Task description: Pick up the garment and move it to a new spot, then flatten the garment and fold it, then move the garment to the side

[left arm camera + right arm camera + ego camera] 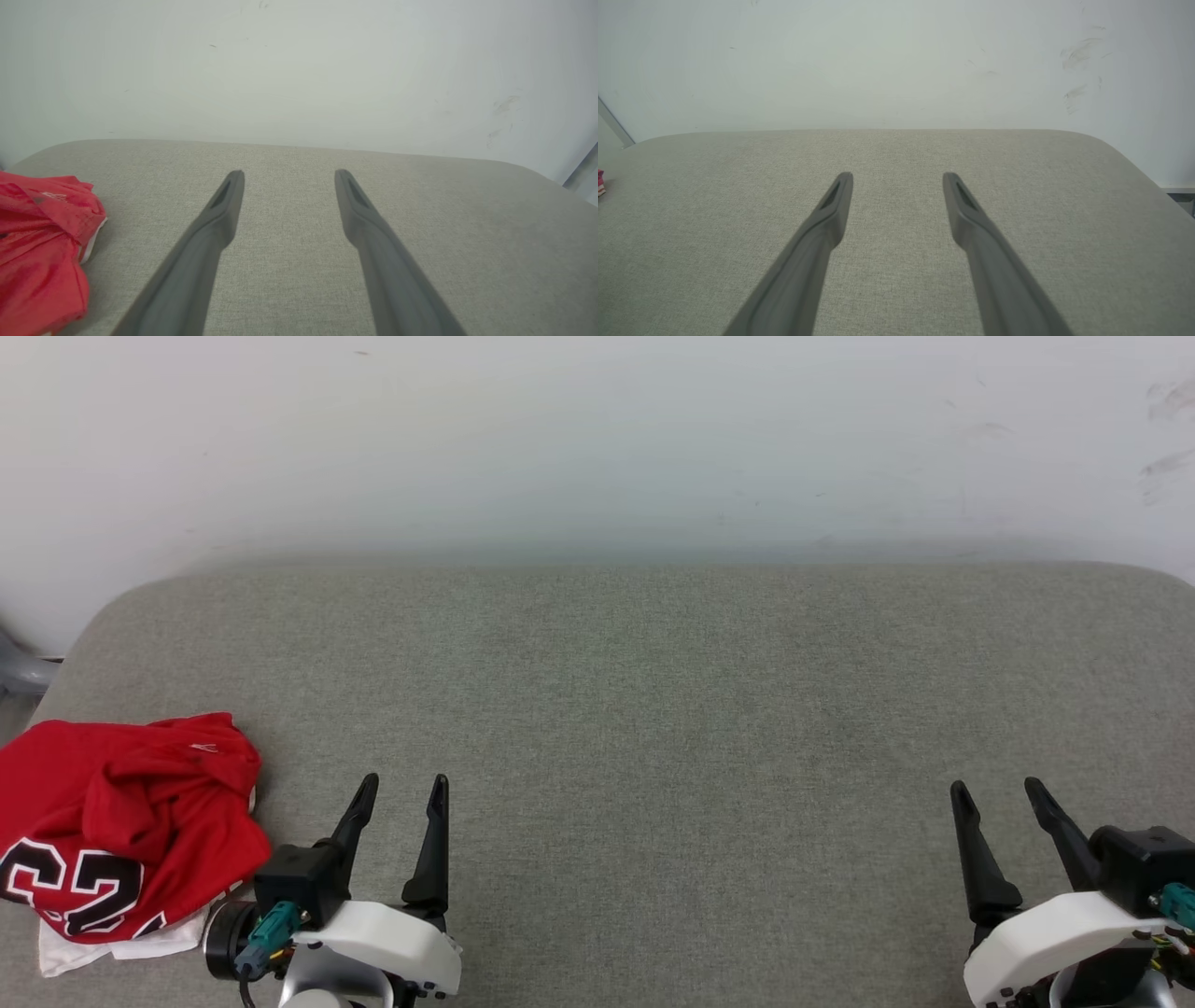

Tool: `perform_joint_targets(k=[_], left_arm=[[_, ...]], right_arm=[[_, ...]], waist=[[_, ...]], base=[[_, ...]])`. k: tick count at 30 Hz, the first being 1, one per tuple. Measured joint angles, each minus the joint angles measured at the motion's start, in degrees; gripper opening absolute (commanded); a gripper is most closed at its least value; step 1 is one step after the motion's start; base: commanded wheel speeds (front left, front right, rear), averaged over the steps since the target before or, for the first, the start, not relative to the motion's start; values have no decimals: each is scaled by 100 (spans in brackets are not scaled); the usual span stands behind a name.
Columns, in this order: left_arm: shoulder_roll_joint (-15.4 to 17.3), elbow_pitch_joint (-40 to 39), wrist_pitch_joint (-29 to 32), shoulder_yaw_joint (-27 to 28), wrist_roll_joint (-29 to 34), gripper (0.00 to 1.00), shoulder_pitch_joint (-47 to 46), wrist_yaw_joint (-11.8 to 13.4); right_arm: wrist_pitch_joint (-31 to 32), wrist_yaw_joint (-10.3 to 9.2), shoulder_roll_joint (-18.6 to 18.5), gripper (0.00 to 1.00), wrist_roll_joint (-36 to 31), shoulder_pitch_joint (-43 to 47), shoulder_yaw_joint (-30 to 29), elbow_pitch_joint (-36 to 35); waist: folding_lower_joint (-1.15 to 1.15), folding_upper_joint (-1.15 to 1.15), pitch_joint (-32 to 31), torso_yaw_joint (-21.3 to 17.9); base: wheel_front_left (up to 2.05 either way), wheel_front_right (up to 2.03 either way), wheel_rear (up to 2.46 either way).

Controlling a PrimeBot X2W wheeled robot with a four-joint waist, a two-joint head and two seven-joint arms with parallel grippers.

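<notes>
The left end effector (405, 781), its two long dark fingers spread wide and empty, hung over the grey fabric-covered bench (653, 709), just right of the crumpled red jersey-style garment with white sleeves and black white-outlined lettering (131, 821). The right end effector (996, 787), equally wide and empty, was well apart from it. The pick-up probably called for swinging the left fingers across to pinch a raised red fold. Bunched at the bench's near left corner, the garment showed no clear long axis; its lettering faced up at the near side.
</notes>
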Motion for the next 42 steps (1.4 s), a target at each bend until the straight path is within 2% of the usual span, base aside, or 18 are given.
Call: perform_joint_targets(k=[12, 19, 28, 42], left_arm=[[0, 124, -111, -76, 174, 100, -66, -14], [0, 236, -126, -25, 10, 100, -171, -1], [3, 264, -126, 92, 121, 100, -233, 45], [51, 192, -126, 337, 267, 100, -289, 59]], right_arm=[[-185, 0, 0, 100, -96, 1, -45, -33], [-185, 0, 2, 100, -93, -5, 196, -94], [-183, 0, 2, 100, -197, -66, 471, -187], [-235, 0, 4, 100, -221, -257, 886, -183]], waist=[[0, 0, 16, 43], [0, 0, 52, 295], [0, 0, 89, 799], [0, 0, 154, 1855]], base=[[0, 0, 0], [0, 0, 0], [0, 0, 0], [0, 0, 0]])
